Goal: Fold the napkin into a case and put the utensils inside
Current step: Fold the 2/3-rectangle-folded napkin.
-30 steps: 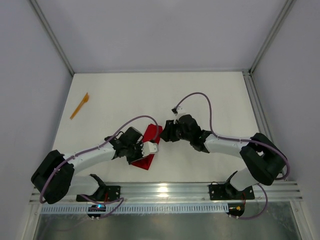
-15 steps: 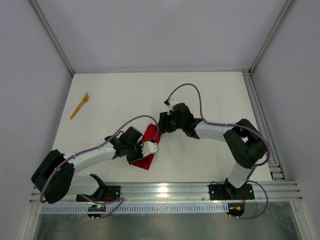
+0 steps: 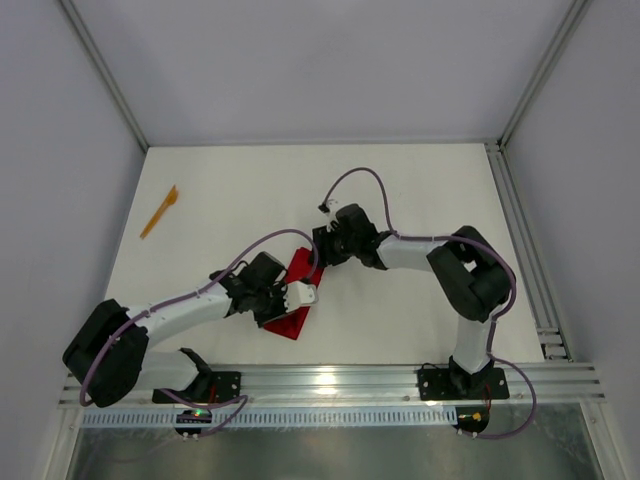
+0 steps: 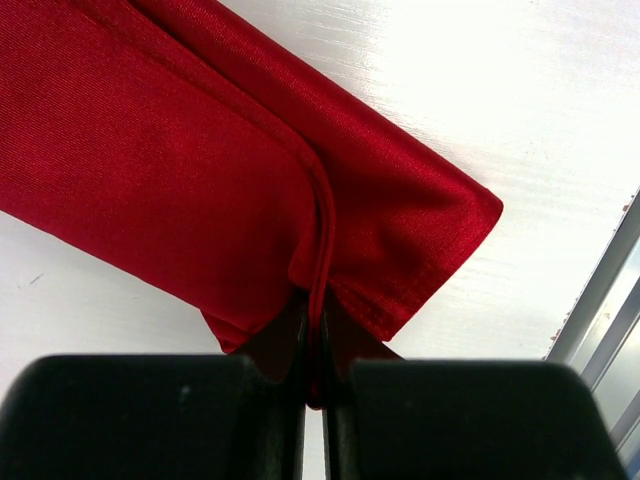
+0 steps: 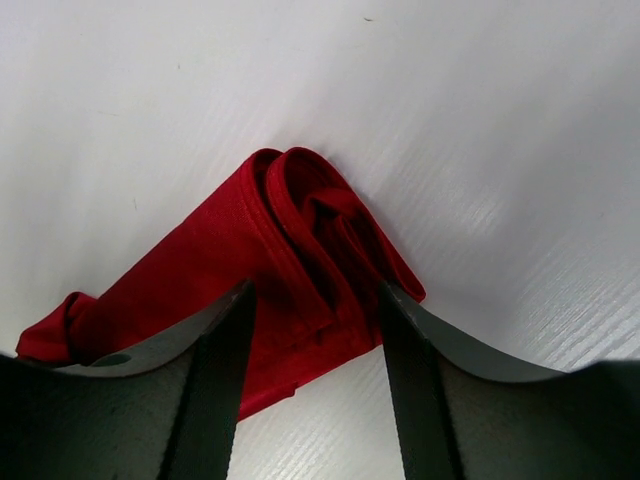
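The red napkin lies as a folded strip in the middle of the white table, between the two arms. My left gripper is shut on a folded edge of the napkin, pinched between its jaws near the cloth's near corner. My right gripper is open at the far end of the strip. Its fingers stand on either side of the bunched end of the napkin. One orange utensil lies alone at the far left of the table.
An aluminium rail runs along the near edge and shows in the left wrist view. Grey walls and a metal frame close in the table on three sides. Purple cables arch over both wrists.
My right arm has swung its elbow leftward and the right gripper has crept slightly left along the napkin's far end, its jaws wider. The left gripper and napkin have stayed put.
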Tool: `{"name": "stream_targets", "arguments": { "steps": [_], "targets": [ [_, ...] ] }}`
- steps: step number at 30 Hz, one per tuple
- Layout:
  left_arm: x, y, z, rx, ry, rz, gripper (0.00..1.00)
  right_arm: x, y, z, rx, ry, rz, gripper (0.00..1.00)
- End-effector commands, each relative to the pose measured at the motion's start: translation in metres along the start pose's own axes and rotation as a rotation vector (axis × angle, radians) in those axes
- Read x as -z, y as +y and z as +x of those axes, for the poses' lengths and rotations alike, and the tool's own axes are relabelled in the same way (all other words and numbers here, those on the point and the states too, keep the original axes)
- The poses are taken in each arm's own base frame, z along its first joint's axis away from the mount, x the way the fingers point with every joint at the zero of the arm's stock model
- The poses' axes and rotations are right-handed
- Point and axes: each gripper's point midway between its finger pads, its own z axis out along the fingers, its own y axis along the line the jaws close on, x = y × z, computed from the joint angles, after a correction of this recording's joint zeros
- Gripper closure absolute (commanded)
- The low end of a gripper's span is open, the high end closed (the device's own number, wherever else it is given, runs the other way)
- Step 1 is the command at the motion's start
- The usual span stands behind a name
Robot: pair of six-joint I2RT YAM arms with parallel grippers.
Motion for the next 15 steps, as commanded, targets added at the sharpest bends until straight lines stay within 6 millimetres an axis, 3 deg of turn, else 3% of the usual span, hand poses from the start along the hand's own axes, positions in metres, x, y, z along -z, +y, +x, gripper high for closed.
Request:
{"name": "stream_targets", "arguments": {
  "steps": [1,5,10,15],
  "targets": [
    [0.006,0.005,-0.016,-0.009,-0.035,-0.012,0.96,-0.004,-0.001,0.002,0.017,0.02,-0.003,0.47],
    [0.006,0.006,-0.017,-0.009,-0.038,-0.016,0.95,0.0,0.003,0.007,-0.006,0.011,-0.025,0.63],
    [0.009,0.013,-0.022,-0.008,-0.046,-0.048,0.94,0.011,0.009,0.004,-0.028,-0.023,-0.037,0.68],
    [0.014,0.014,-0.031,-0.01,-0.066,-0.043,0.92,0.017,0.009,0.008,-0.048,-0.04,-0.034,0.81]
  ]
}}
